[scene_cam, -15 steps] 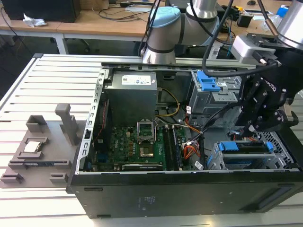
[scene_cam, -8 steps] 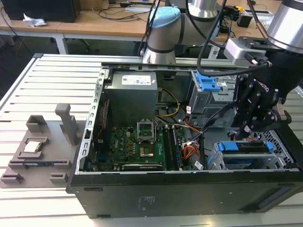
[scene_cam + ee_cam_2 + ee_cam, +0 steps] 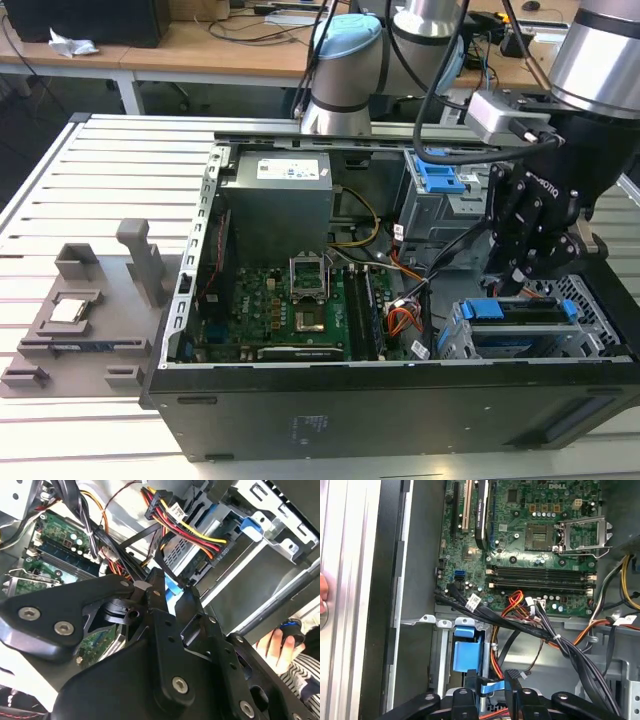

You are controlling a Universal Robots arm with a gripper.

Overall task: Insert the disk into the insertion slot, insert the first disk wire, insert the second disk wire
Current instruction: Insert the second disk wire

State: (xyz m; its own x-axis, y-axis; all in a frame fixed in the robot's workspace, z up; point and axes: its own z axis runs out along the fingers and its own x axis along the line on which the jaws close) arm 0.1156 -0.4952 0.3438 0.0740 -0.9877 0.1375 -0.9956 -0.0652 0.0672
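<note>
Silver disk [image 3: 522, 312] in blue carrier, seated in grey insertion slot [image 3: 600, 330], gripper [image 3: 530, 275] just above, jaws narrow on a black connector [image 3: 512, 680], slatted metal table [image 3: 90, 190], office desks [image 3: 200, 45] behind.

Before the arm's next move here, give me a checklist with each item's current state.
1. Silver hard drive in blue plastic carrier seated in the grey perforated metal drive cage: ok, it lies in the bay.
2. Black gripper over the drive's rear edge: ok.
3. Wire held between the fingers: cannot tell.
4. Red, yellow and black power cable bundle clear of the gripper: ok.
5. Person's hand near the case edge: not ok.
</note>
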